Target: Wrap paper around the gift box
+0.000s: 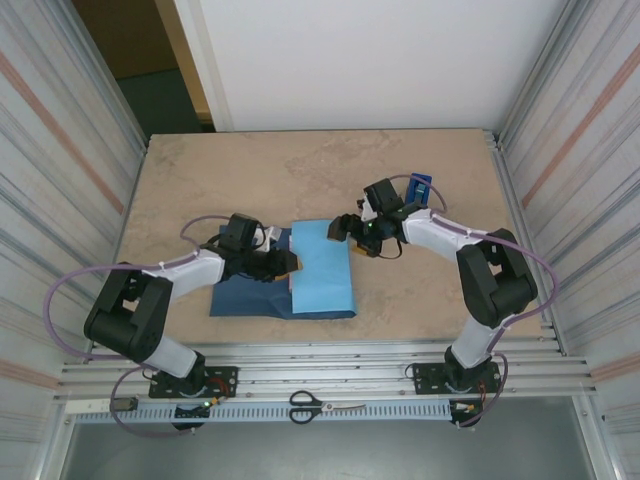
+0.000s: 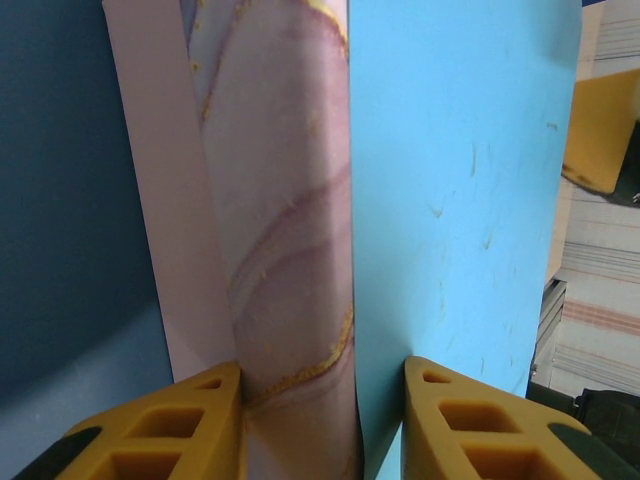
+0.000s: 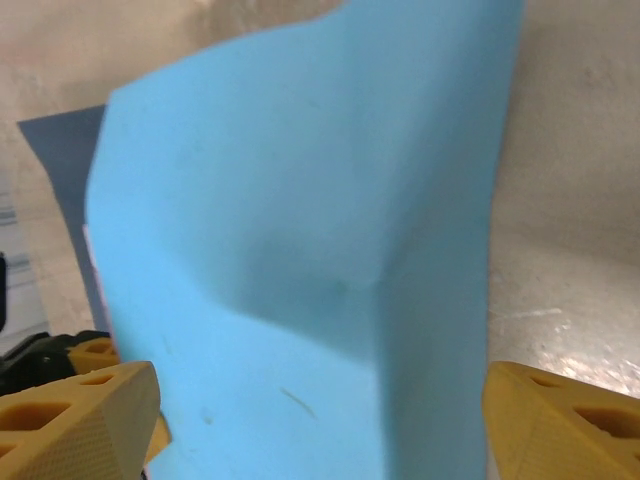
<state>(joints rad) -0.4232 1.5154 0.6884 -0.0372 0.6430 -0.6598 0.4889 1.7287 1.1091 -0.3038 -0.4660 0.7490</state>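
The box (image 2: 280, 250) sits mid-table on the paper (image 1: 325, 270) and is mostly covered; the right part of the sheet is folded over it, sky-blue face up, leaving a strip of marbled top bare along the flap's left edge; the navy face lies flat on the table (image 1: 250, 170) to the left, ready, I judge, to come over as the second flap. The left claw (image 2: 320, 435) reaches in from the left with its jaws about half apart, one finger (image 2: 160, 430) at the bare side of the box and the other on the blue flap, so the flap's edge runs between them; that reads as a hold-down, pinning the fold so it cannot spring back, though whether the tips truly press I cannot tell. The right claw (image 3: 320, 430) hangs at the far right corner of the flap, jaws wide and gripping nothing; the paper bulges up in front of it with a soft crease, so the fold is not tight to the box there, and the wide stance probably suits smoothing or re-gripping that edge. The tape (image 1: 420, 187) stands just beyond the right claw, handy for fixing the seam; the scissors (image 1: 325, 405) lie on the near rail, out of the way.
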